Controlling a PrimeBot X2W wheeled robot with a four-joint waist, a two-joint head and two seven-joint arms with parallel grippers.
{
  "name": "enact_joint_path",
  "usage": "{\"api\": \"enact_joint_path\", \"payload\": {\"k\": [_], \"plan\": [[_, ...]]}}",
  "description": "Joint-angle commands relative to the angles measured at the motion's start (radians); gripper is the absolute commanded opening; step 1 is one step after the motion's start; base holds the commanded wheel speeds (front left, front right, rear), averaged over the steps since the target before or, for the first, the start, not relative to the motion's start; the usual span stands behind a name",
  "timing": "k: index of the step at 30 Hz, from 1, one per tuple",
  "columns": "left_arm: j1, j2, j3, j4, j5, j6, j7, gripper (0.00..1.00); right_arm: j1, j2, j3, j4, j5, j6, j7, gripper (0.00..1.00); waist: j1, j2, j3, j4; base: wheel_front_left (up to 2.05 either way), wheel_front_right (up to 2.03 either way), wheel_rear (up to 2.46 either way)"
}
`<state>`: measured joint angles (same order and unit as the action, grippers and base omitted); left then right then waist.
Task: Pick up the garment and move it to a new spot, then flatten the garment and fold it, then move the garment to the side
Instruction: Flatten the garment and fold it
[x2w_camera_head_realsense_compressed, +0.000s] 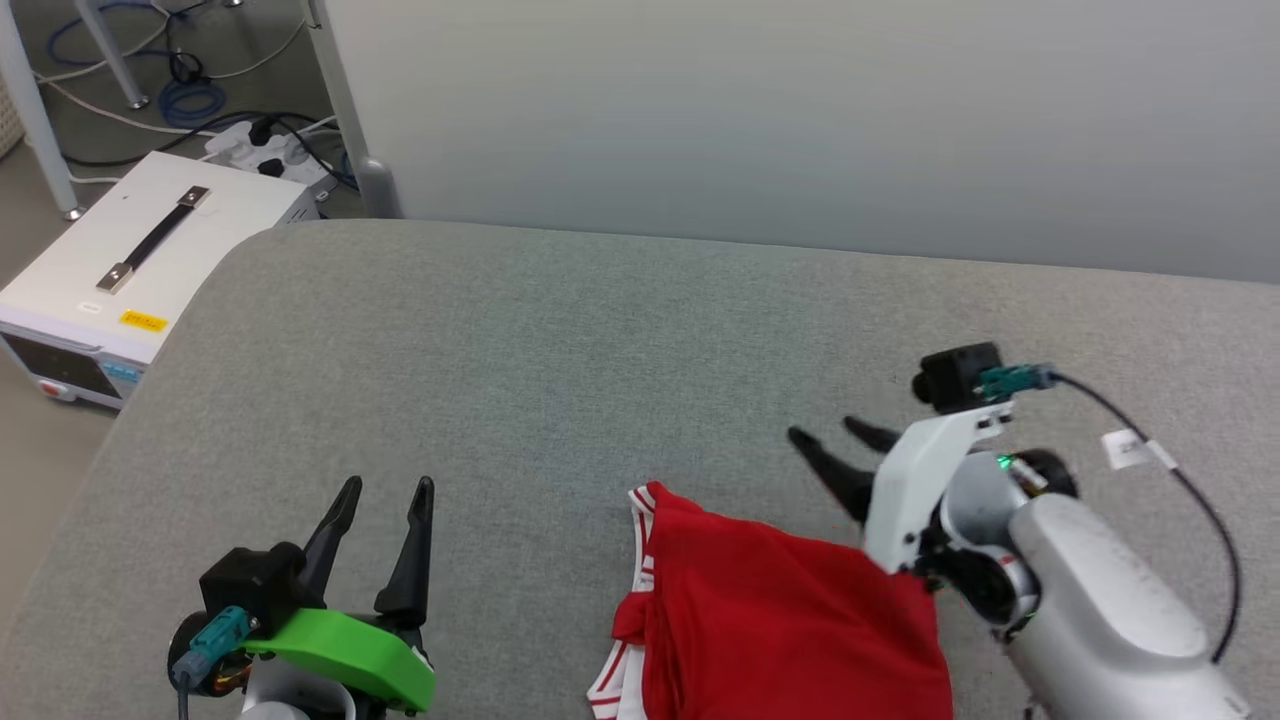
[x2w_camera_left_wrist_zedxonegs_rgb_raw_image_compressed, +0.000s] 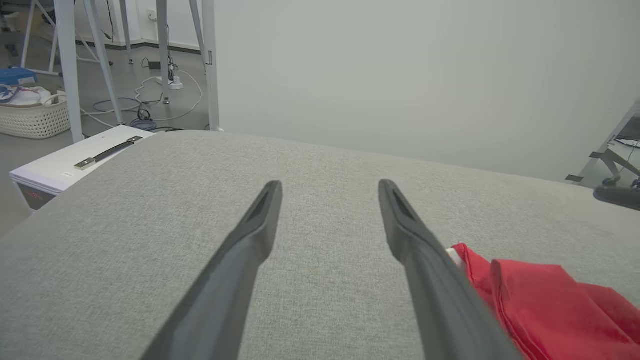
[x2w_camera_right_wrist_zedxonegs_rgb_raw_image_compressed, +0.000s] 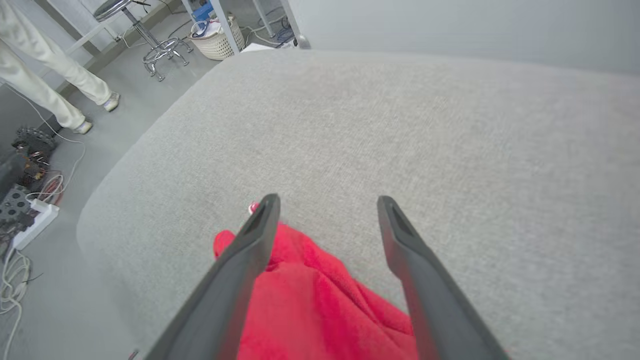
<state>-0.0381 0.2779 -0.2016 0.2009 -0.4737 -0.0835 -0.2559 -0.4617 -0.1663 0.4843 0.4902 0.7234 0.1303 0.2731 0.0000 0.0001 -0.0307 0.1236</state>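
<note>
The garment (x2w_camera_head_realsense_compressed: 780, 620), a red jersey with red-white striped trim, lies folded on the grey padded table (x2w_camera_head_realsense_compressed: 560, 340) near its front edge, right of centre. My right gripper (x2w_camera_head_realsense_compressed: 830, 440) hovers open just above the garment's far right corner, fingers pointing left and away. Between those fingers in the right wrist view the red cloth (x2w_camera_right_wrist_zedxonegs_rgb_raw_image_compressed: 310, 310) lies loose, and the right gripper (x2w_camera_right_wrist_zedxonegs_rgb_raw_image_compressed: 325, 202) grips nothing. Open and empty at the front left, my left gripper (x2w_camera_head_realsense_compressed: 385, 490) stands well left of the garment. In the left wrist view the left gripper (x2w_camera_left_wrist_zedxonegs_rgb_raw_image_compressed: 327, 186) has the garment (x2w_camera_left_wrist_zedxonegs_rgb_raw_image_compressed: 550, 305) at its lower right.
A white box with a black handle (x2w_camera_head_realsense_compressed: 140, 270) stands on the floor off the table's left corner, with cables and a power strip (x2w_camera_head_realsense_compressed: 265, 150) behind it. A pale wall panel (x2w_camera_head_realsense_compressed: 800, 110) runs along the table's far edge. A person's legs (x2w_camera_right_wrist_zedxonegs_rgb_raw_image_compressed: 45, 85) and a stool (x2w_camera_right_wrist_zedxonegs_rgb_raw_image_compressed: 150, 40) are on the floor.
</note>
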Motion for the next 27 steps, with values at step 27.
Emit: {"api": "enact_joint_path", "payload": {"k": [27], "plan": [[0.036,-0.088,0.056,-0.110,0.083,-0.029,-0.006,1.00,0.510,-0.027,-0.494,-0.577,-0.481,0.000,-0.394,1.00,0.0000,-0.0001,0.075,-0.085,0.00,0.00,0.00]]}}
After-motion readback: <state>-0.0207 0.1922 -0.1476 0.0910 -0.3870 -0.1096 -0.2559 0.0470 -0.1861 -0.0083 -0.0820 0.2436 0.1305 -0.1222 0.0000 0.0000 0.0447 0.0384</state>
